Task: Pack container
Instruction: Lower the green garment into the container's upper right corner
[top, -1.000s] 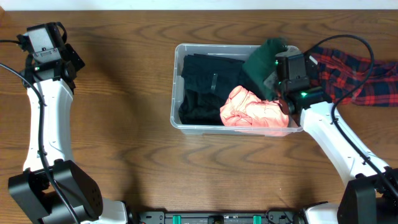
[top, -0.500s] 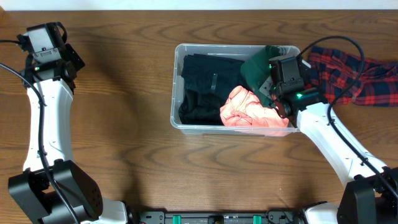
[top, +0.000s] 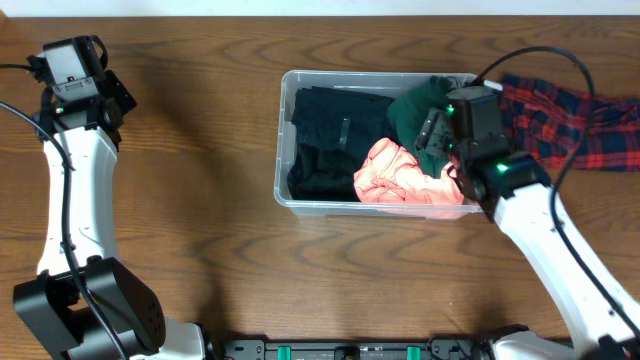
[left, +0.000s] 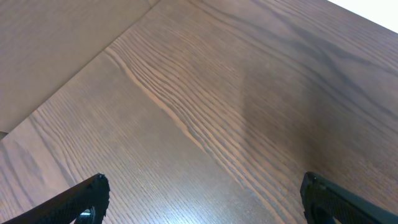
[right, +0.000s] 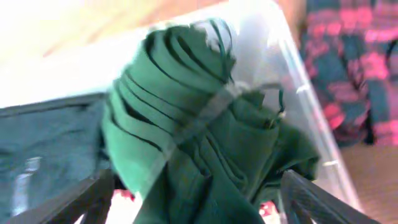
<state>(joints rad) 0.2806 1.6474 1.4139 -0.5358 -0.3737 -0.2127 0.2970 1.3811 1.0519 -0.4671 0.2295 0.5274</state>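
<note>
Spreading from a tight pinch within the last second, the right gripper (top: 432, 133) now hangs with its jaws wide apart over the right end of the container (top: 330, 206). It holds nothing: the green garment (top: 415, 103) it carried has slipped from its grasp, and the wrist has lifted a little. Nearest the onlooker, the clear container sits right of centre on the wooden table (top: 200, 200), with a coral-pink garment (top: 405, 180) lying against the inside of its near wall. Behind that, a black garment (top: 325, 140) fills the left half. The green garment lies bunched in loose folds in the far right corner, part of it riding up close to the rim. Just past the container's right end, a red plaid cloth (top: 575, 120) lies on the table, outside the walls. At the far left, the left gripper (top: 113, 95) is parked well apart from the container, its jaws fully spread over bare wood and gripping nothing. The step in hand looks like the release of the green piece, with the plaid cloth apparently the one item left to pack. The next move probably calls for the right arm to stay over the container, close its jaws again and press down on the green garment.
</note>
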